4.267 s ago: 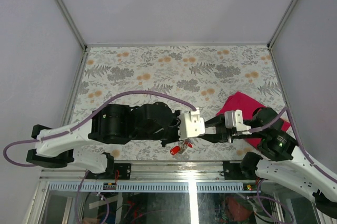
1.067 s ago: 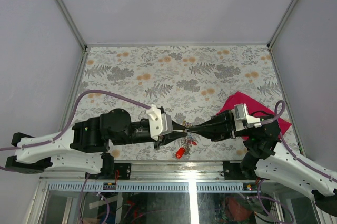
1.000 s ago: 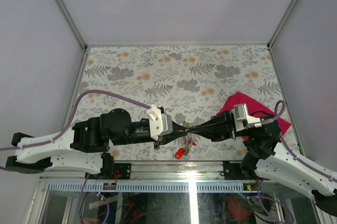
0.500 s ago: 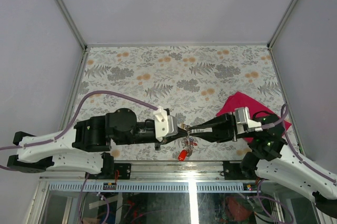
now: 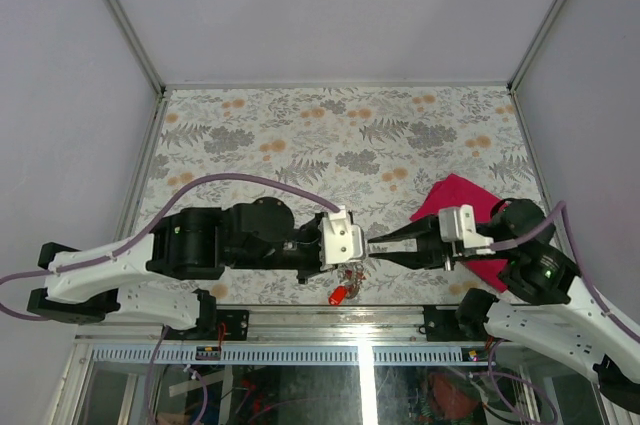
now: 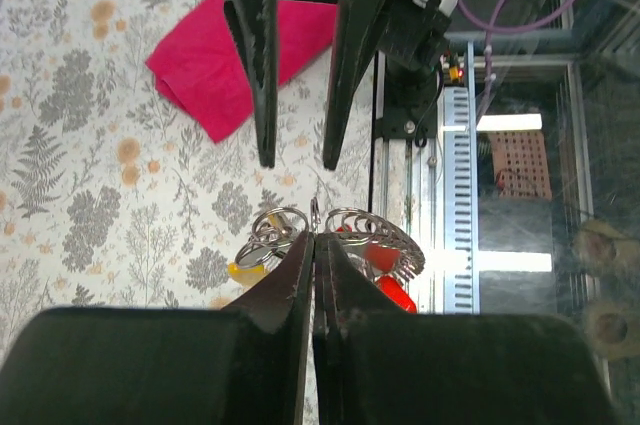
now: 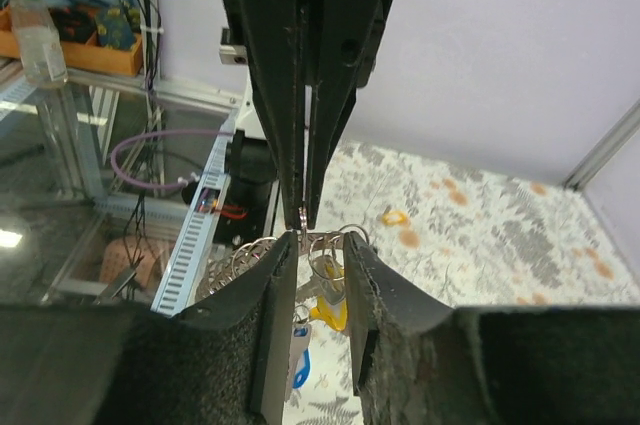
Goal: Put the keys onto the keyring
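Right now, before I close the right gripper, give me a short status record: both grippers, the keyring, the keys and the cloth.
left gripper: shut, pinching the keyring
right gripper: open, tips facing the left gripper's tips, beside the ring bunch
keyring height: held off the table
hanging from the bunch: red key, yellow key, blue key
magenta cloth: flat on the table, partly under the right arm

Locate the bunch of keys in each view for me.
Top external: bunch of keys at bottom centre, at the left gripper tip.
Left wrist: keys lower centre, beside its shut fingertips.
Right wrist: keys lower centre, framed by the right gripper.
Shared landmark: floral table cover.
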Controlling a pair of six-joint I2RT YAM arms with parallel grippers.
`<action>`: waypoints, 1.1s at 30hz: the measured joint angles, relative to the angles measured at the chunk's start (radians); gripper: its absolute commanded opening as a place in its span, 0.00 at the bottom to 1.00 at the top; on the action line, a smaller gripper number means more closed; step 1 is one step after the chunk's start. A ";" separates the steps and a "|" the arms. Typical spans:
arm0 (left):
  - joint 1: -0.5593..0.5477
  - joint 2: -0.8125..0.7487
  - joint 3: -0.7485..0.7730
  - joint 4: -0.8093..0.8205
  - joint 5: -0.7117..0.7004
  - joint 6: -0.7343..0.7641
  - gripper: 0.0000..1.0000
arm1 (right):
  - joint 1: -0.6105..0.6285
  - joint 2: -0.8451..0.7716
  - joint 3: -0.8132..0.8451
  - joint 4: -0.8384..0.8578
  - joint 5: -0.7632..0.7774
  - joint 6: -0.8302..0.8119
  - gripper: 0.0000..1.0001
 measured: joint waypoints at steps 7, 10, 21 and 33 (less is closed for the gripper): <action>0.000 0.064 0.047 -0.101 -0.018 0.014 0.00 | 0.000 0.069 0.000 -0.063 -0.013 -0.013 0.32; 0.000 0.081 0.068 -0.132 -0.026 0.016 0.00 | 0.000 0.078 0.000 -0.075 -0.031 -0.013 0.33; 0.000 0.139 0.156 -0.208 -0.054 0.028 0.00 | 0.000 0.079 -0.024 -0.053 -0.069 0.000 0.32; 0.000 0.151 0.157 -0.235 -0.063 0.032 0.00 | 0.000 0.109 -0.035 -0.014 -0.074 0.013 0.26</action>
